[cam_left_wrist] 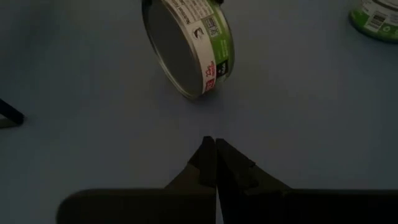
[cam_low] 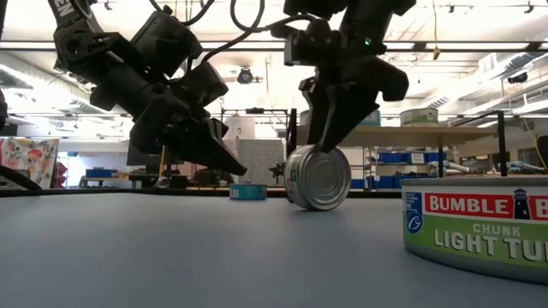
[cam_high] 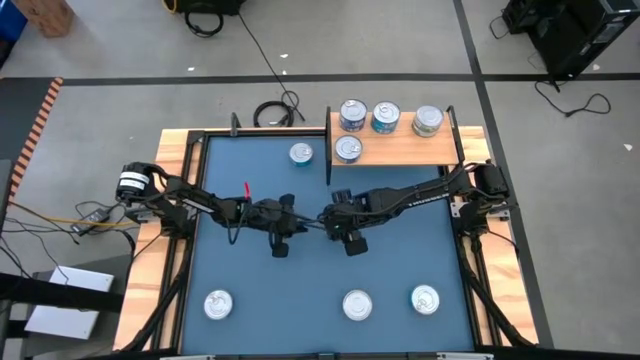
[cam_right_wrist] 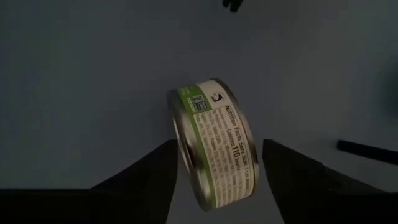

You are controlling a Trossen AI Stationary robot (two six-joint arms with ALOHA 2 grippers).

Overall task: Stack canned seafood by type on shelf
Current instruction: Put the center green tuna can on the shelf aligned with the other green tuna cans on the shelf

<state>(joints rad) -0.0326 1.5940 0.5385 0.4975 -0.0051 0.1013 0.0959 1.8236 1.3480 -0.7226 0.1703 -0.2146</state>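
A tin with a green and white label [cam_right_wrist: 214, 149] stands tilted on its rim on the blue mat [cam_high: 400, 250], mid-table; it also shows in the low view [cam_low: 318, 178] and the left wrist view [cam_left_wrist: 186, 50]. My right gripper [cam_right_wrist: 221, 146] is above it, open, one finger on each side. My left gripper [cam_left_wrist: 215, 144] is shut and empty, pointing at the tin from the table's left, a short way off [cam_low: 240, 169]. The wooden shelf [cam_high: 400, 152] at the far right carries several tins [cam_high: 386, 117]. My right gripper comes from above, pointing down, its fingers astride the tin's upper part. One finger [cam_right_wrist: 163, 167] lies against the silver flat face [cam_right_wrist: 178, 134]; a narrow gap shows between the label side and the other finger [cam_right_wrist: 280, 168]. The tin's lower rim [cam_low: 312, 205] rests on the mat.
One tin [cam_high: 301, 153] stands on the mat near the shelf's left end. Three tins stand along the near edge [cam_high: 218, 304], [cam_high: 357, 305], [cam_high: 425, 299]; one fills the low view's right corner [cam_low: 479, 231]. Black frame posts [cam_high: 331, 150] edge the shelf.
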